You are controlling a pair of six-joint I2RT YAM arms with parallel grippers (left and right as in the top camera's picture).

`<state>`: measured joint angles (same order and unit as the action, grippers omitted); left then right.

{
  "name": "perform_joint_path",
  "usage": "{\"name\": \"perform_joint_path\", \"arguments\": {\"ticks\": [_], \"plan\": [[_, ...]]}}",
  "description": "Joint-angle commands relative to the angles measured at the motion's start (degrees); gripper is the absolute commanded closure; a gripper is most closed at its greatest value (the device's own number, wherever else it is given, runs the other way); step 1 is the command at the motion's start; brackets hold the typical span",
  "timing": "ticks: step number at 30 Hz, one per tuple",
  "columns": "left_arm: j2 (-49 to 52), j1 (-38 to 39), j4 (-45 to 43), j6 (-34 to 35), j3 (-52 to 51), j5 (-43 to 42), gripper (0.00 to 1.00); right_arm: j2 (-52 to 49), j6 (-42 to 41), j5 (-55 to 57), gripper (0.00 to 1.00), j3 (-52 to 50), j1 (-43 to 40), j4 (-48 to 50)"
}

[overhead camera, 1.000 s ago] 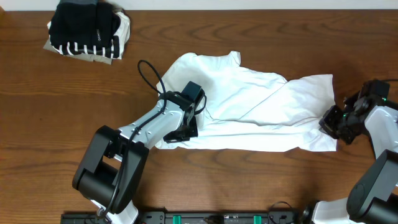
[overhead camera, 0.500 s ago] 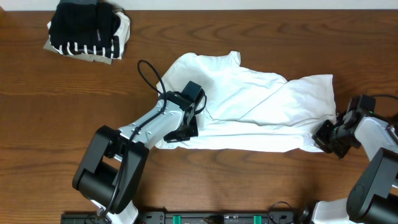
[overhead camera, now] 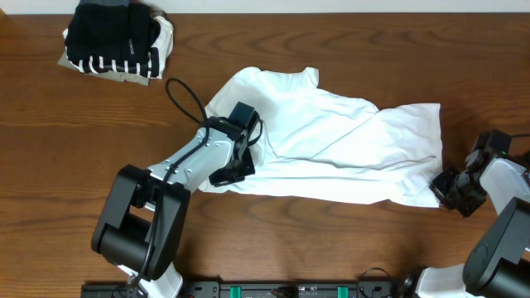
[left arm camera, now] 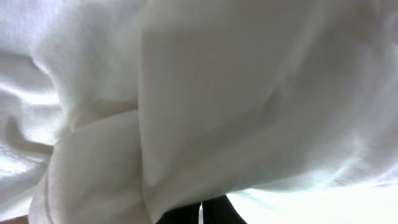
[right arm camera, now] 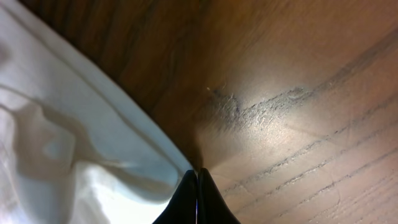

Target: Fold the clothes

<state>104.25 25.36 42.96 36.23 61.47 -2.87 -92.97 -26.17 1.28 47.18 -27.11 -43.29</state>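
Two claws are closed at the white shirt (overhead camera: 331, 141): the left claw (left arm camera: 200, 213) pinches a fold (cloth fills its camera), the right claw (right arm camera: 198, 177) is empty beside the hem corner, and the shirt lies spread between them on the table (overhead camera: 331, 248).

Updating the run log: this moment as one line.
left gripper: shut on white T-shirt | right gripper: shut at shirt's corner | clothes stack: far left

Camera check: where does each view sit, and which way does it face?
Overhead: above the table, looking straight down; left arm, right arm, white T-shirt, folded pile.
Left wrist: on left gripper, pressed against shirt fabric; shut fingertips at bottom edge.
Right wrist: on right gripper, facing shirt corner and table; shut fingertips.
Shared: all see the shirt.
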Motion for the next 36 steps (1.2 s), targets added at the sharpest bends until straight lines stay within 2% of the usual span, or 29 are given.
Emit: {"name": "perform_joint_path", "arguments": {"ticks": [1,9,17,20,22,25,27,28,32,36], "plan": [[-0.98,-0.33,0.00,0.92,-0.37,1.38,0.94,0.70,-0.98,-1.36,0.99,-0.09,-0.35,0.24],[-0.98,-0.33,0.50,0.90,-0.37,1.38,0.94,3.06,3.65,-14.03,0.99,0.09,-0.35,-0.48],[-0.98,-0.33,0.61,0.92,-0.37,1.38,0.94,19.06,7.17,-18.23,0.98,1.01,-0.26,-3.26],[-0.98,-0.33,0.59,0.92,-0.37,1.38,0.94,23.89,7.13,-18.23,0.90,1.05,-0.09,-3.85],[-0.98,-0.33,0.59,0.94,-0.37,1.38,0.94,25.53,6.40,-18.18,0.75,1.03,0.33,-4.11],[-0.98,-0.33,0.61,0.94,-0.37,1.36,0.94,24.65,4.00,-17.70,0.62,0.94,1.14,-3.89],[-0.98,-0.33,0.59,0.94,-0.37,0.81,0.94,22.95,2.38,-17.16,0.47,0.87,1.33,-3.48],[-0.98,-0.33,0.61,0.92,-0.37,0.26,0.94,21.64,1.68,-17.18,0.43,0.85,1.31,-2.95],[-0.98,-0.33,0.61,0.92,-0.37,-0.37,0.94,15.72,-0.24,-17.97,0.42,0.87,1.31,-0.94],[-0.98,-0.33,0.61,0.92,-0.37,-0.37,0.94,9.79,0.24,-21.57,0.50,0.87,1.33,2.21]]}}
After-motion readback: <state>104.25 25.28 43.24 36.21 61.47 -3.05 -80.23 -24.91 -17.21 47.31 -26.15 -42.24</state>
